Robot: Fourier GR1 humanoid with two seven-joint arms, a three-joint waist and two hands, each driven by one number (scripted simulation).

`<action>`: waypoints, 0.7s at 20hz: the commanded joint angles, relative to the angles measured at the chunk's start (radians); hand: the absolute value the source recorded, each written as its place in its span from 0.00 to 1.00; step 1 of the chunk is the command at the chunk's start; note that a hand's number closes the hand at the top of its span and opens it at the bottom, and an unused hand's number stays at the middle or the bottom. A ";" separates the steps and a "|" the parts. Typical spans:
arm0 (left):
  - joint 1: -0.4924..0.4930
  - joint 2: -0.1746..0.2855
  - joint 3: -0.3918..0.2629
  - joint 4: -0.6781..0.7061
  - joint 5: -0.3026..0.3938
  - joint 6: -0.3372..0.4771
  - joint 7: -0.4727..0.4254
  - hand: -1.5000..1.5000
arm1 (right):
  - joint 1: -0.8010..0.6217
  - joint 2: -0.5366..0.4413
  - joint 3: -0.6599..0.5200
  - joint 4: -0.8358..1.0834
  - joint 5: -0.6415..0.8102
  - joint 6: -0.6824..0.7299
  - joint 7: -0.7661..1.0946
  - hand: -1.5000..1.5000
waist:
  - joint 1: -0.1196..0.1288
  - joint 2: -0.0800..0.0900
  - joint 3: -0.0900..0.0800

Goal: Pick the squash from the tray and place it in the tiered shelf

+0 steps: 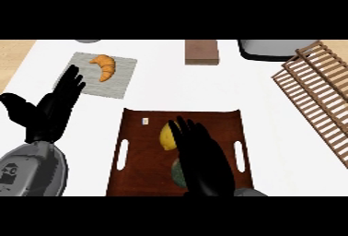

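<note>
A dark brown tray [211,120] with two handle slots lies at the counter's front centre. On it sits a yellow squash [165,136], mostly in view, with a greenish round thing [178,174] behind the hand closer to me. My right hand [202,159] hovers over the tray with straight fingers, its tips beside the squash's right side, and covers part of both. The wooden slatted tiered shelf [318,94] stands at the right edge. My left hand [53,108] rests open at the left, fingers up.
A croissant [105,66] lies on a grey mat [96,76] at the back left. A brown block [202,51] and a dark grey-rimmed container [272,49] sit along the back edge. A small white tag [145,121] lies on the tray.
</note>
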 commanded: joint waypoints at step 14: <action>-0.005 -0.009 0.034 0.038 -0.012 -0.029 -0.038 0.50 | 0.062 0.155 0.089 0.163 0.157 0.166 0.214 0.00 | -0.016 0.002 0.002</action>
